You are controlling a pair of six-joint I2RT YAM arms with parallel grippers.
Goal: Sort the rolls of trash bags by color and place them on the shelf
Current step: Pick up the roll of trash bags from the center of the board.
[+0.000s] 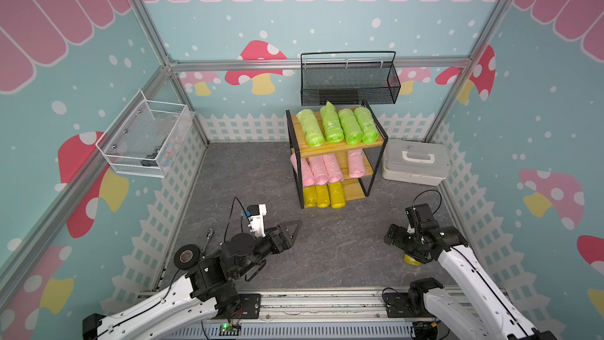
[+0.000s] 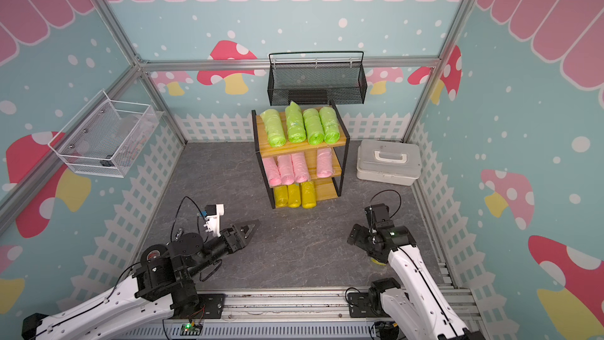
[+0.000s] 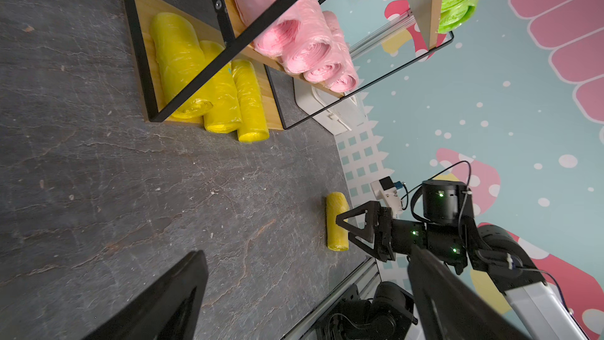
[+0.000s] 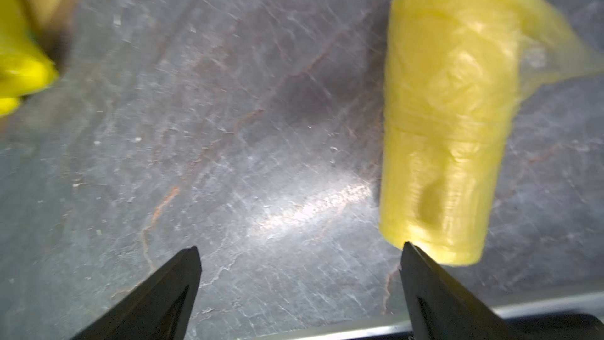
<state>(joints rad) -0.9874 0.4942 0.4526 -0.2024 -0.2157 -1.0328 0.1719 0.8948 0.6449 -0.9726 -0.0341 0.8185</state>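
The shelf (image 1: 340, 149) stands at the back of the floor. Several lime green rolls (image 1: 333, 125) lie on its top board and several pink rolls (image 1: 318, 168) on the middle one. Three yellow rolls (image 1: 322, 196) lie on the lowest board, with bare wood (image 1: 353, 189) at its right. One more yellow roll (image 4: 447, 125) lies on the floor near the front right, mostly hidden under the right wrist in both top views (image 2: 379, 261). My right gripper (image 4: 300, 246) hangs open over the floor, the roll just beyond one fingertip. My left gripper (image 3: 305, 250) is open and empty, front left (image 1: 295, 224).
A black mesh basket (image 1: 349, 83) hangs on the back wall above the shelf, and a white wire basket (image 1: 143, 142) on the left wall. A white lidded box (image 1: 415, 161) sits right of the shelf. A black tape roll (image 1: 184, 255) lies front left.
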